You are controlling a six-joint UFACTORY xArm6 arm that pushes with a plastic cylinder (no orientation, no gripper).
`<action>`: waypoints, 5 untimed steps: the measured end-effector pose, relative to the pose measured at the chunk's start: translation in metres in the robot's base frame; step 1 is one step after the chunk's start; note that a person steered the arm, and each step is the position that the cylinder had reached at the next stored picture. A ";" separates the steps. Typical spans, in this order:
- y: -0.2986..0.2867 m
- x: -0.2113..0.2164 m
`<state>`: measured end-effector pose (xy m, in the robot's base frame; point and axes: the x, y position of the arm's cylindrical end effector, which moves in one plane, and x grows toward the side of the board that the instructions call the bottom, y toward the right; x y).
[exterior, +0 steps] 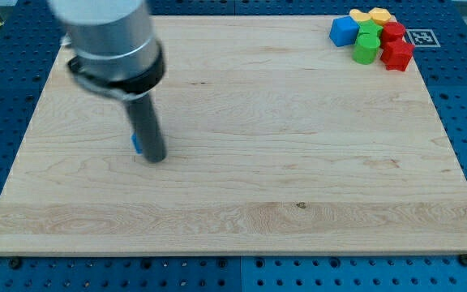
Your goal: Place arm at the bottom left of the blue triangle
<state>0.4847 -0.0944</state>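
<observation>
camera view: one blue block [135, 144], likely triangle, behind my tip [156, 158].

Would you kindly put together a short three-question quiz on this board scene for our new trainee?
1. True or false: the blue block beside my tip is mostly hidden by the rod.
2. Where does the cluster holding the blue cube, green blocks, red blocks and yellow blocks sit? A) the view's top right B) the view's bottom left C) the board's centre
3. On which side of my tip does the blue sliver show?

Key: 1 true; 2 A; 3 the view's left.
</observation>
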 end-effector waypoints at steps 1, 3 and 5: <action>0.036 -0.022; -0.002 0.039; -0.073 0.016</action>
<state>0.5007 -0.1675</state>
